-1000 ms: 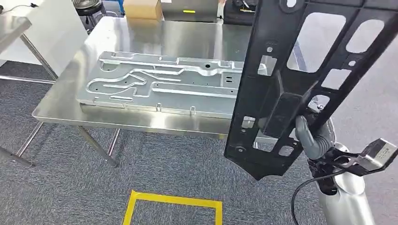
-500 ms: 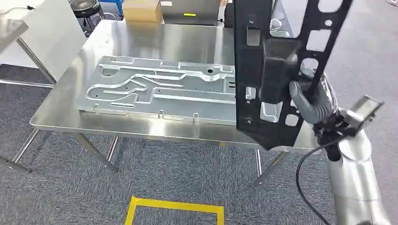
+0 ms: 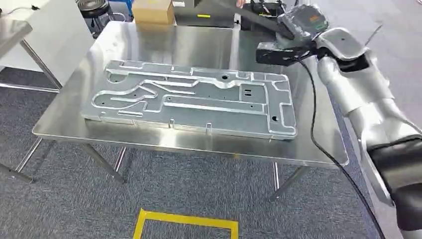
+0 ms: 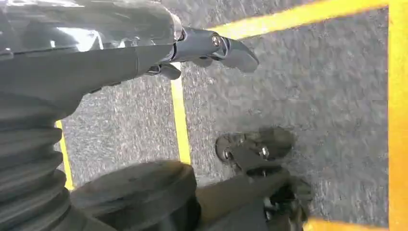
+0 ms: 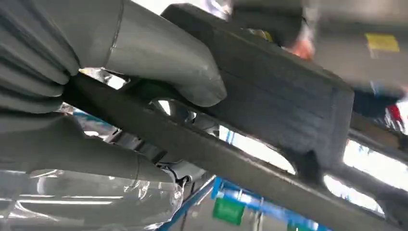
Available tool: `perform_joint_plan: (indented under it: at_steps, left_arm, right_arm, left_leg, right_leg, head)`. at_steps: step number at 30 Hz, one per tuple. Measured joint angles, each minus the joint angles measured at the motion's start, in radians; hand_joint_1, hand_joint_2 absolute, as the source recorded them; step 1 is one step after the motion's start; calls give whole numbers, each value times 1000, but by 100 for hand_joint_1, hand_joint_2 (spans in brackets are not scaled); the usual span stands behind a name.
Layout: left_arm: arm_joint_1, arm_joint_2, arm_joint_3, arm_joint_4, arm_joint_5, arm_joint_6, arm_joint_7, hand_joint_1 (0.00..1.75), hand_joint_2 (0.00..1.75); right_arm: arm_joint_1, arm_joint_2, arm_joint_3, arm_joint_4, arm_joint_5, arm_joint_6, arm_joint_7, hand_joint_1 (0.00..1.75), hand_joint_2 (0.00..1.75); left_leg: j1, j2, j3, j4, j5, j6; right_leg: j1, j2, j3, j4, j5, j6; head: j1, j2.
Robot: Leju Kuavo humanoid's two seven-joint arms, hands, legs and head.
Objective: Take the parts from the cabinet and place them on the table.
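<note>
My right hand [image 3: 300, 23] is raised over the table's far right corner and grips a black plastic frame part [image 3: 259, 20], seen as a dark strip at the picture's top edge. In the right wrist view the thick grey thumb [image 5: 166, 65] presses on the black frame part [image 5: 284, 101], with the fingers wrapped beneath its bar. A large silver stamped metal panel [image 3: 194, 99] lies flat across the steel table [image 3: 64, 124]. My left hand [image 4: 211, 48] hangs over the carpet, its fingers extended and holding nothing.
A cardboard box [image 3: 153, 11] stands at the table's far edge. A second steel table [image 3: 12, 30] and a white board [image 3: 54, 30] are at the left. A yellow tape square [image 3: 186, 221] marks the grey carpet in front of the table.
My right arm has swung up and away over the table's far right, carrying the black frame part from right in front of the camera to the top edge. The silver panel now shows whole.
</note>
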Motion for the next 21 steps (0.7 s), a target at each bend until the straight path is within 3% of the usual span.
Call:
perform_joint_plan:
  at_steps: [1,2,5,6,7,8,10,12,15,16,17,18,20,21]
  left_arm:
    - [-1,1,0,0,2,0,0,0,175]
    - [-1,1,0,0,4,0,0,0,175]
    - [6,1,0,0,11,-2,1,0,175]
    - [11,1,1,0,16,-3,0,0,175]
    - [16,1,2,0,21,-4,-2,0,175]
    - [19,2,2,0,26,-3,-4,0,175]
    - [22,5,3,0,30,-4,-7,0,175]
    - [23,5,4,0,30,-8,-10,0,175]
    - [28,8,4,0,27,-9,-11,0,175]
    - [28,9,4,0,26,-9,-11,0,175]
    - [27,10,4,0,26,-9,-13,0,175]
    - [25,10,4,0,24,-9,-14,0,175]
    - [25,11,4,0,18,-5,-13,0,175]
    - [25,13,4,0,15,-3,-12,0,175]
  right_arm:
    - [2,16,25,40,11,-9,11,175,175]
    - [2,34,46,78,16,-19,21,175,175]
    - [17,79,89,184,21,-60,44,175,175]
    - [31,92,99,212,21,-76,50,175,175]
    - [48,101,106,237,20,-89,55,175,175]
    - [67,108,109,256,17,-98,58,175,175]
    - [105,123,112,293,8,-124,67,175,175]
    - [132,128,112,325,4,-141,75,175,175]
    - [177,133,112,353,-9,-142,74,175,175]
    - [186,133,110,360,-11,-144,75,175,175]
    - [187,133,109,367,-13,-145,75,0,0]
    - [188,133,107,376,-13,-145,76,0,0]
    - [207,133,106,392,-13,-143,75,0,0]
    - [223,133,106,398,-13,-143,75,0,0]
  left_leg:
    - [0,2,-3,5,-9,-6]
    - [-2,4,-16,38,-27,-11]
    - [4,6,-147,279,-117,-19]
    - [4,6,-178,322,-117,-21]
    - [5,6,-182,310,-92,-21]
    - [6,6,-163,256,-48,-21]
    - [8,7,-80,59,64,-16]
    - [5,5,-54,0,51,-9]
    - [1,5,-56,5,49,6]
    - [8,6,-49,-5,52,14]
    - [8,7,-44,-8,52,16]
    - [8,7,-43,-8,51,23]
    - [6,8,-41,-8,48,26]
    - [6,8,-41,-8,47,28]
  right_leg:
    - [-10,-5,11,-9,2,-5]
    - [-11,-5,14,-12,0,-9]
    - [-8,-7,17,-11,-4,-19]
    - [-8,-6,19,-11,-6,-19]
    - [-8,-4,24,-11,-10,-19]
    - [-8,-3,30,-10,-15,-17]
    - [-8,-2,44,-5,-29,-10]
    - [0,-2,38,5,-37,0]
    - [-3,-2,40,-4,-35,17]
    - [-7,0,40,-1,-43,23]
    - [-9,-2,31,27,-60,27]
    - [-9,-2,-1,91,-94,32]
    - [-10,-2,-87,256,-160,40]
    - [-10,-2,-120,310,-169,41]
  head:
    - [0,0]
    - [0,0]
    - [0,0]
    - [0,0]
    - [0,0]
    - [0,0]
    - [0,0]
    - [0,0]
    - [1,0]
    - [0,0]
    - [1,0]
    - [1,0]
    - [1,0]
    - [1,0]
